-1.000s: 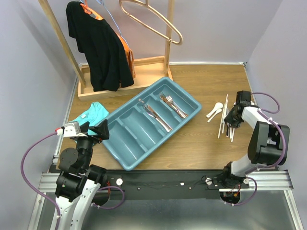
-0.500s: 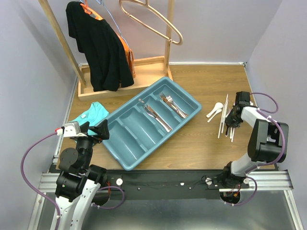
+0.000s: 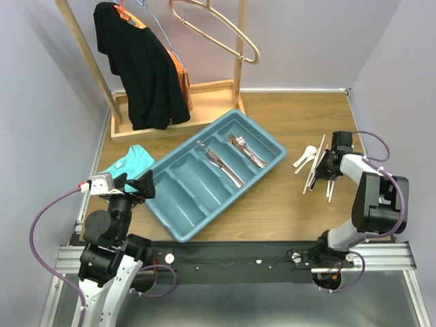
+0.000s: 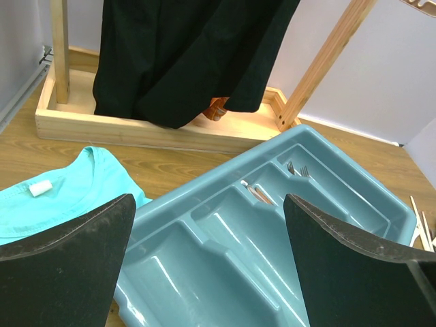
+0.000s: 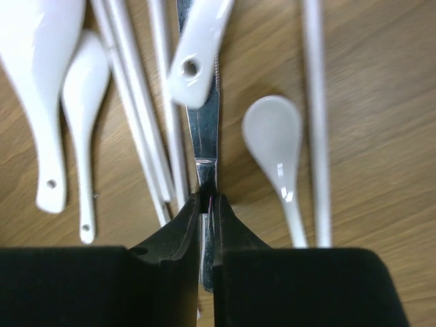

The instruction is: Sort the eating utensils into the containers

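Right gripper (image 5: 206,201): jaws pinched nearly shut on the handle of a silver knife (image 5: 206,144), low over the table (image 3: 272,204) at its right side.

Knife: lies flat on the wood among the loose cutlery, with one white spoon's handle (image 5: 197,42) across its far part.

Spoons: two more to the knife's left (image 5: 37,75) and one to its right (image 5: 276,136), all flat on the table.

Chopsticks (image 5: 136,102): pale, lying lengthwise beside the knife on both sides.

Tray (image 3: 182,204): teal, set diagonally at mid-table, well apart from the loose pile. One far compartment holds forks (image 3: 245,148) and the next holds knives (image 3: 221,165). The two nearer compartments show nothing in them.

Left gripper (image 4: 210,204): jaws spread wide, holding nothing, hanging above the tray's near left corner.

Other items: teal cloth (image 3: 126,163) just left of the tray; wooden rack (image 3: 177,92) at the back with a black garment (image 3: 139,65) and large hangers (image 3: 218,30).
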You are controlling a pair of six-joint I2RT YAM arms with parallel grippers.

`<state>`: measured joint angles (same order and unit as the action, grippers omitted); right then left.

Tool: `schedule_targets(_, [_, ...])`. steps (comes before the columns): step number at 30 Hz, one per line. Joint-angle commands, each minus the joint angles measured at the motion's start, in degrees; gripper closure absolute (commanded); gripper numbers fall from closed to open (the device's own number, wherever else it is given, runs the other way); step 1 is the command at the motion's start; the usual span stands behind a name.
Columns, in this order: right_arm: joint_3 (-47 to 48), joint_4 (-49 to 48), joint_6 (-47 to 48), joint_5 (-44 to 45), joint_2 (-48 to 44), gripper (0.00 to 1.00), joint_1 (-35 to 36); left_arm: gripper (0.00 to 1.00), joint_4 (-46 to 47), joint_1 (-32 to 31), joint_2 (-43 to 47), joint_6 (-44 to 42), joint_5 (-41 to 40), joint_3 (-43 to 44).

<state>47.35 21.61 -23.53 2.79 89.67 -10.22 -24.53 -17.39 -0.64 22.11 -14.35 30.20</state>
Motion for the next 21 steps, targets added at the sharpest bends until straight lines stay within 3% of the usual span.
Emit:
schedule_targets(1, [-5.2, 5.0, -1.9, -6.7, 1.0, 0.90, 3.3, 0.01, 0.5, -0.3, 3.5, -0.8, 0.0, 0.0])
schedule_targets(7, [-10.4, 6.3, -6.3, -9.0, -4.6, 0.99, 4.1, 0.01, 0.5, -0.3, 3.5, -0.8, 0.1, 0.0])
schedule_targets(15, [-14.7, 9.0, -10.4, -10.9, -12.7, 0.99, 5.1, 0.01, 0.5, -0.3, 3.8, -0.8, 0.2, 0.0])
schedule_targets(21, [-12.8, 12.7, -13.7, -6.4, -20.4, 0.99, 5.2, 0.01, 0.5, -0.3, 3.7, -0.8, 0.3, 0.0])
